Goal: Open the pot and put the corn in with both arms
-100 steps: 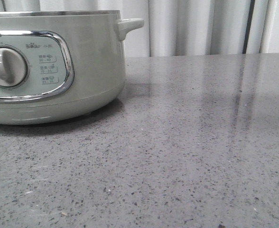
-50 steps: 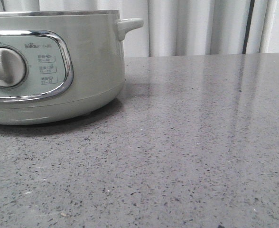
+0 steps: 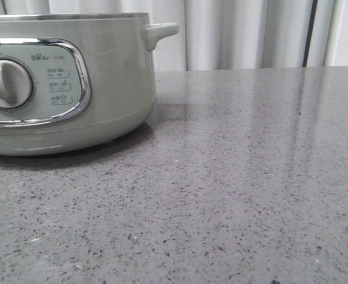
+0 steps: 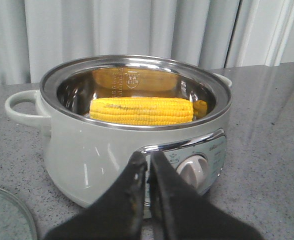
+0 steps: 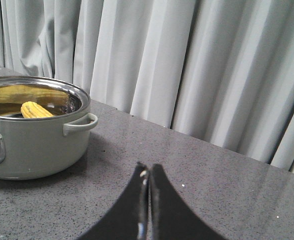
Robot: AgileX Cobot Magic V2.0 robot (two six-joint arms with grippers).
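Observation:
The pale sage-green pot (image 3: 112, 77) stands at the left of the front view, lid off. In the left wrist view the pot (image 4: 97, 150) is open and the yellow corn (image 4: 142, 111) lies inside its steel bowl. The right wrist view shows the pot (image 5: 32, 145) with the corn's end (image 5: 35, 110) inside. My left gripper (image 4: 148, 161) is shut and empty, in front of the pot's control panel. My right gripper (image 5: 147, 172) is shut and empty over the grey table, to the right of the pot. Neither gripper shows in the front view.
A glass lid's rim (image 4: 9, 212) lies on the table beside the pot in the left wrist view. The speckled grey tabletop (image 3: 245, 177) stretches right of the pot. Pale curtains (image 5: 187, 65) hang behind the table.

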